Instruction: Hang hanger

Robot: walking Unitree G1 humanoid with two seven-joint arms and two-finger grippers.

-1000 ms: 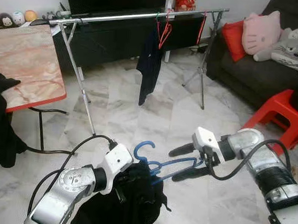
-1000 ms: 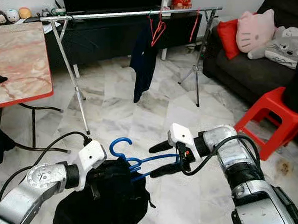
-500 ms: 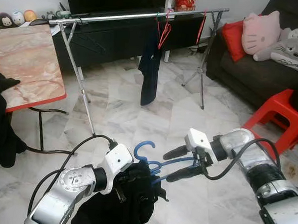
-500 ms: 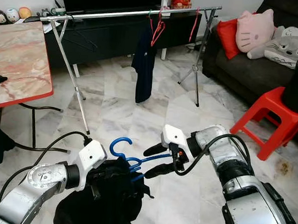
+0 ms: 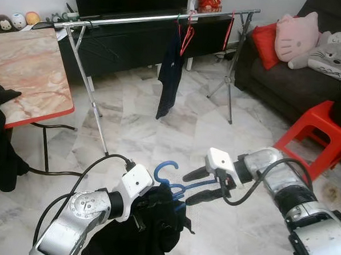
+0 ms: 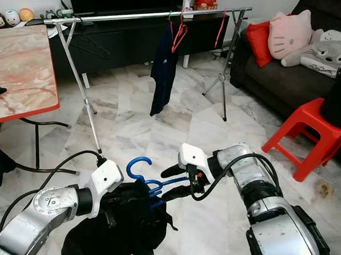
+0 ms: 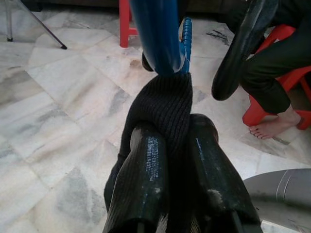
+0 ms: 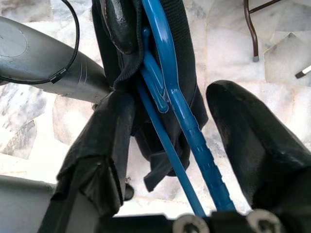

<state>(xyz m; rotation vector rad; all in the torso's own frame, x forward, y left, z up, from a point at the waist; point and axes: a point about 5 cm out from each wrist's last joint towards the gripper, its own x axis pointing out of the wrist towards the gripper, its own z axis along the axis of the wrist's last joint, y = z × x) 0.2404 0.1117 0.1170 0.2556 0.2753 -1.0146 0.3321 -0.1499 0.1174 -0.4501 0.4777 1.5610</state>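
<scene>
A blue plastic hanger (image 5: 166,169) with a black garment (image 5: 149,224) draped on it is held low over the floor in front of me. My left gripper (image 7: 172,130) is shut on a fold of the black garment just below the hanger's neck. From the right, my right gripper (image 5: 195,186) is open, one finger on each side of the hanger's blue arm (image 8: 192,133) without pinching it. Further back stands the silver drying rack rail (image 5: 142,17), carrying a dark garment (image 5: 170,70) on a green hanger and a bare red hanger (image 5: 228,30).
A marble-topped table (image 5: 24,74) with black clothes (image 5: 1,144) beside it stands at the left. A red stool (image 5: 319,129) and a dark sofa (image 5: 298,83) with plush cushions are at the right. A person's bare foot (image 7: 272,127) rests near the stool.
My right gripper has moved left along the blue hanger, closer to the black garment. The left arm and the garment have stayed put.
</scene>
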